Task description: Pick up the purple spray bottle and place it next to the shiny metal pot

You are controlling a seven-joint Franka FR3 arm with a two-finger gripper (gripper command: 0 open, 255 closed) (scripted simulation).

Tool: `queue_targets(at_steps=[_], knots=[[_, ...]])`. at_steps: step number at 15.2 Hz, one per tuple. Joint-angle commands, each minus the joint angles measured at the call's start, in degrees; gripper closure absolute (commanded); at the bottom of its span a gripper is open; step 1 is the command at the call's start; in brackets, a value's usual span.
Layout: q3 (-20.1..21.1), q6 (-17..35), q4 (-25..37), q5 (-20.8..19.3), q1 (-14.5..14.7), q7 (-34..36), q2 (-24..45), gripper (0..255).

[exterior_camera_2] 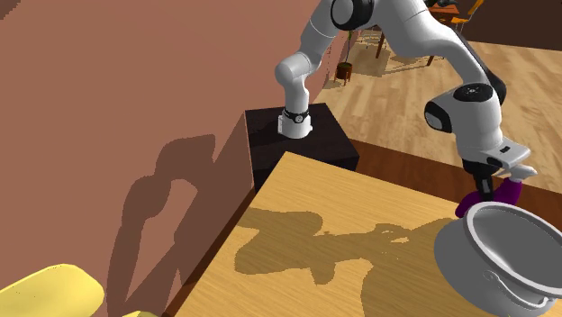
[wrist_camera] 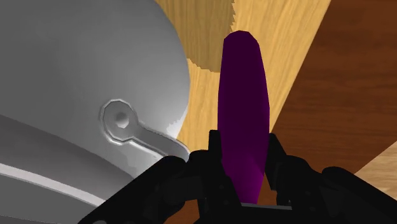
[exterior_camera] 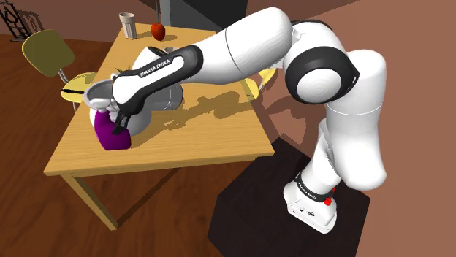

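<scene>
Now my gripper [wrist_camera: 245, 145] is closed tight on the bottle [wrist_camera: 243, 89], pinching it near the top so it hangs upright just beside the pot [wrist_camera: 76, 76], near the table [exterior_camera: 197, 139] edge; whether its base has landed, I cannot tell.

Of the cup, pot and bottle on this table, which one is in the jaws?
The purple spray bottle, clasped between the jaws. The grey pot right beside it is unheld; the cup stands far off.

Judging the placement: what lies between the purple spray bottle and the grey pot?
In the wrist view, only a narrow strip of bare table separates the purple spray bottle from the pot.
</scene>
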Motion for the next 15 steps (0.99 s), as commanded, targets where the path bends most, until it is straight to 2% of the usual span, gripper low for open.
queue_targets(at_steps=[1,6,7,12,15], knots=[[0.2,0.3,-0.1,0.3,-0.2,-0.4,0.2,255],[0.2,0.3,-0.1,0.3,-0.2,-0.4,0.2,255],[0.2,0.3,-0.1,0.3,-0.2,-0.4,0.2,0],[0.2,0.3,-0.1,0.3,-0.2,-0.4,0.2,0],[-1.5,-1.4,-4.3,-1.8,0.7,0.8,-5.7,0]])
